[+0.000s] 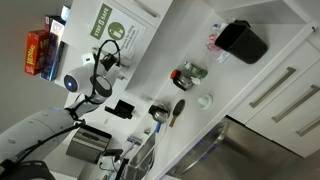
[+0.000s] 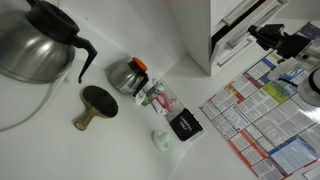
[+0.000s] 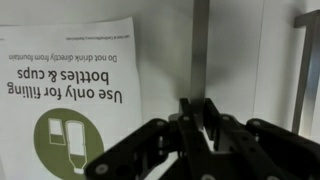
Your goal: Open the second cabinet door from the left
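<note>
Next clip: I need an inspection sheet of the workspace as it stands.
Surface: white counter, bare in parts.
Job's things: second cabinet door from the left carries a poster, looks partly open; bar handle in the hand.
Clutter: steel coffee pot, black paddle, small black box.
Grippers: hand at the handle; shut on it.
Cables: thin curved line by the coffee pot, possibly a cord.
Surroundings: printed sheets, red box.

The poster (image 3: 70,60) reads "Use only for filling bottles & cups".
</note>
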Available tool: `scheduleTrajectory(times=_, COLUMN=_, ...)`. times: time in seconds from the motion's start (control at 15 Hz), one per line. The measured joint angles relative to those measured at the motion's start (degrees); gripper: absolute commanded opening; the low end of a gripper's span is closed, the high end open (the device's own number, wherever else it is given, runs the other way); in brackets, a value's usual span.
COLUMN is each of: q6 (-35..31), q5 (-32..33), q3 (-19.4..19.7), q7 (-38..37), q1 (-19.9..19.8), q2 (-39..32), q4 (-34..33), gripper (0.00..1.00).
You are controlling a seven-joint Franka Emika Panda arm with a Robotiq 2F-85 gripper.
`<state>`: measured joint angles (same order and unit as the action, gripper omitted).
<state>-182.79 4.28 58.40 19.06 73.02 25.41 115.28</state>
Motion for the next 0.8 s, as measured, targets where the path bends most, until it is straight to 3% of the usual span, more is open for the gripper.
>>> scheduleTrajectory(times=0.4, q6=2.76, q5=0.00, q3=-5.81, q7=2.27, q1=-7.21, q2=6.15, q4=4.54, gripper=0.04)
scheduleTrajectory(times=0.8, q6=10.68, q5=-0.14, q3=-6.82, q7=8.84, q1=-9.18, q2=16.02, q4=6.76, gripper=0.04)
